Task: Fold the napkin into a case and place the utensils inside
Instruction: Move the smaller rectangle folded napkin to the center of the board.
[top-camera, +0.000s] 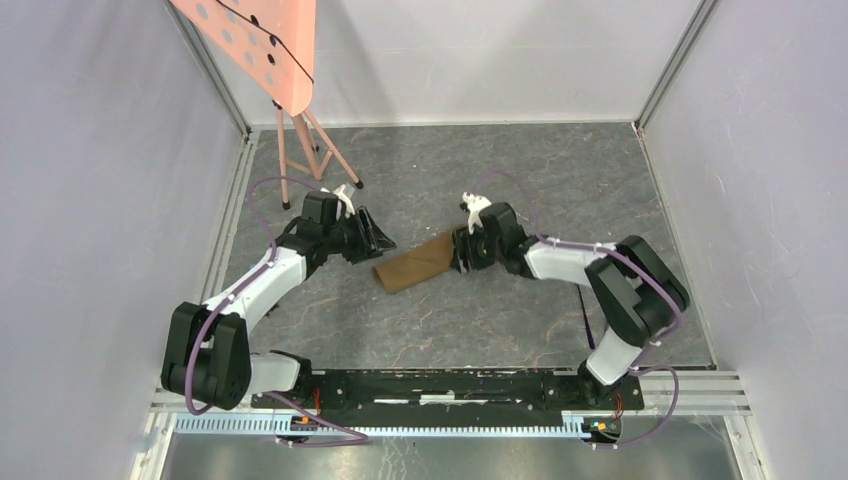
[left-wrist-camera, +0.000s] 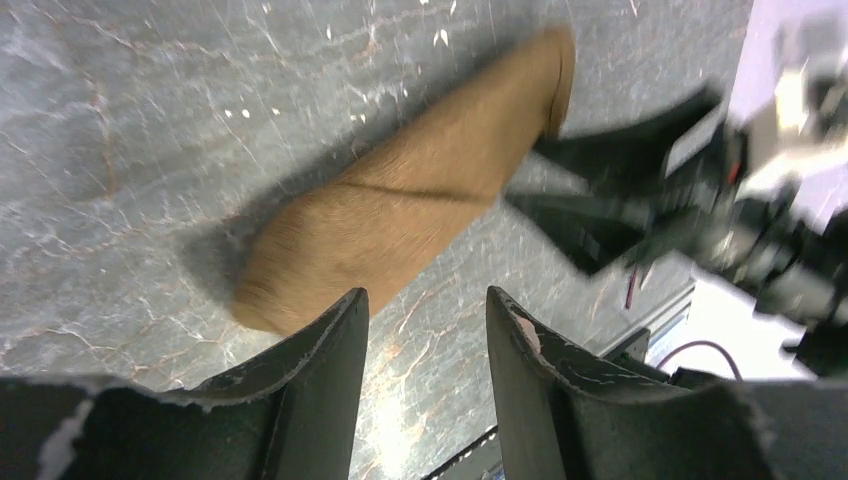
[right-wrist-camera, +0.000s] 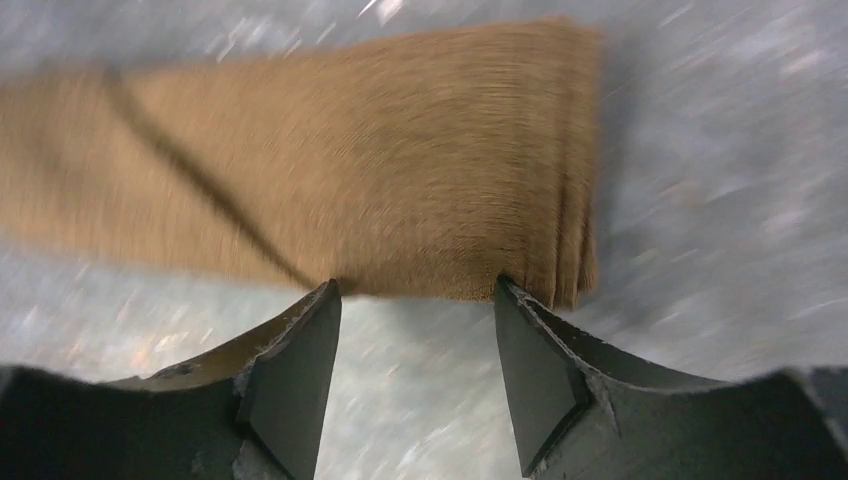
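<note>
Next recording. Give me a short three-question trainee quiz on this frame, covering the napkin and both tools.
1. True or false: the left tool grips the folded tan-brown cloth napkin.
2. The napkin lies: A spread flat, unfolded; B folded into a narrow strip; C crumpled in a ball.
3. Fill in: the right tool has its jaws standing ____.
Key: 1 false; 2 B; 3 open.
</note>
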